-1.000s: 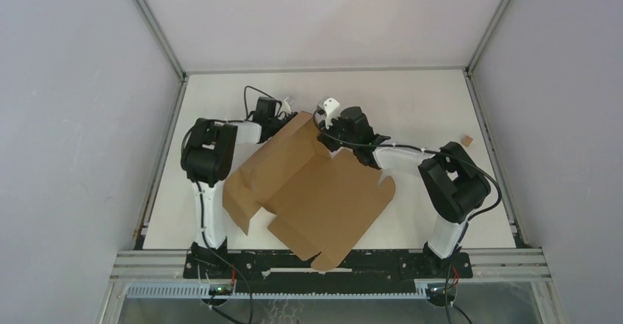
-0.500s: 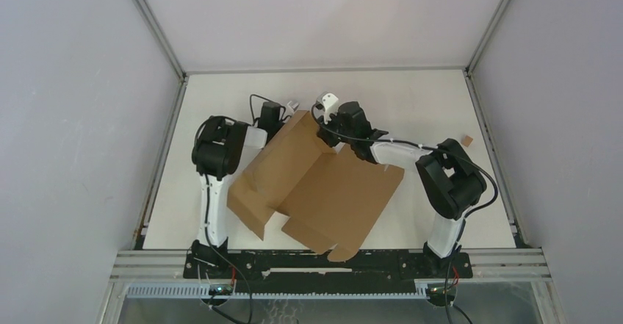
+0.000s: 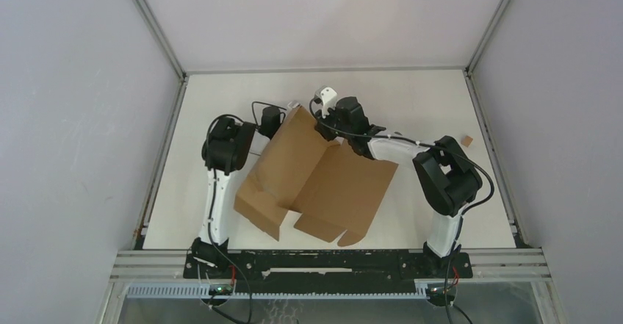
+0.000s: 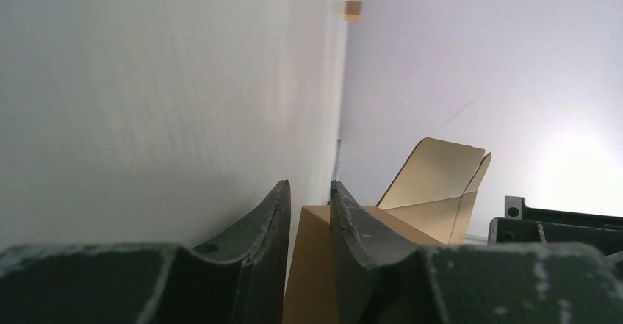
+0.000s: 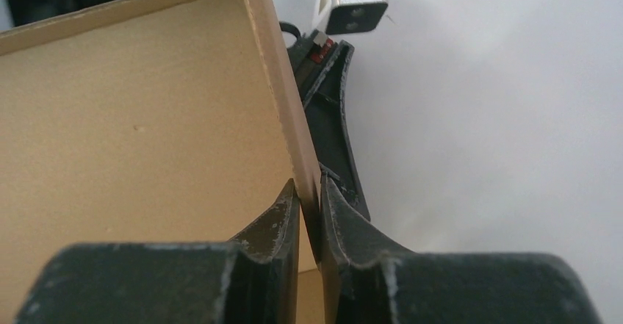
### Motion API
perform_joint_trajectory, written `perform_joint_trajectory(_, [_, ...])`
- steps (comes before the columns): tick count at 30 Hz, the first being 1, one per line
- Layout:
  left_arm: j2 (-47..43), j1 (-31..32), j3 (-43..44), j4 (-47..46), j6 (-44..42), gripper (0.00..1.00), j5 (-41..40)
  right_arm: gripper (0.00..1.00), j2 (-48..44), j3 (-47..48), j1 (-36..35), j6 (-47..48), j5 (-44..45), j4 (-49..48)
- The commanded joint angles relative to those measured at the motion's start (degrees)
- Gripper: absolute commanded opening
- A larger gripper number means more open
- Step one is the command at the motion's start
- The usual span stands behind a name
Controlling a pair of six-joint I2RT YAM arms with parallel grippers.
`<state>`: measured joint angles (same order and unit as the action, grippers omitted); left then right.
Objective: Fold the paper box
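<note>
left gripper [image 4: 308, 198] and right gripper [image 5: 309, 200] each pinch the far edge of the paper box [image 3: 294, 168] so i can raise its walls.

Raised paper box [image 3: 316, 184] fills the centre of the worktop [image 3: 411, 96] between both arms; its tilted panels bar passage across the middle. Left pincer [image 4: 308, 188] and right pincer [image 5: 308, 186] clamp its far edge, close together. Open worktop lies behind the box and at far right, where a small cardboard scrap [image 3: 466, 140] sits. Enclosure walls [image 3: 73, 118] bound three sides.
</note>
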<state>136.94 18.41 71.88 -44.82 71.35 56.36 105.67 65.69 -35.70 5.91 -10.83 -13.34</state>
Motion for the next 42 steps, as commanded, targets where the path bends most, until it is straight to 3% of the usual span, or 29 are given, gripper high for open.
perform_joint_trajectory(1, [2.0,7.3,3.8,-32.3,24.1,0.31,8.5,0.20,2.9,2.5,-2.7,-2.9,-6.8,-5.2])
perform_joint_trajectory(3, [3.1,7.3,4.3,-35.5,26.8,0.31,8.7,0.20,3.1,3.0,-2.7,-2.4,-7.5,-4.3])
perform_joint_trajectory(22, [-0.1,7.0,2.4,-33.9,24.8,0.30,10.0,0.21,6.7,9.2,-1.5,2.7,-12.8,9.4])
perform_joint_trajectory(27, [-1.6,6.5,1.0,-30.9,22.3,0.30,9.5,0.06,7.1,10.0,-1.2,4.2,-12.4,13.0])
perform_joint_trajectory(32, [-7.1,5.1,-2.2,-12.6,7.3,0.29,7.1,0.01,0.8,4.8,1.5,1.5,-10.7,14.8])
perform_joint_trajectory(37, [-14.9,3.5,-2.5,23.9,-19.8,0.29,-1.2,0.00,-5.7,4.0,4.8,1.1,-11.7,22.5])
perform_joint_trajectory(40, [-19.1,2.4,-2.3,35.8,-28.4,0.29,-7.5,0.00,-7.7,4.0,5.4,2.0,-9.6,27.6])
perform_joint_trajectory(42, [-21.4,1.7,-3.8,35.8,-28.9,0.28,-9.2,0.00,-8.3,3.8,5.2,2.5,-7.7,29.9])
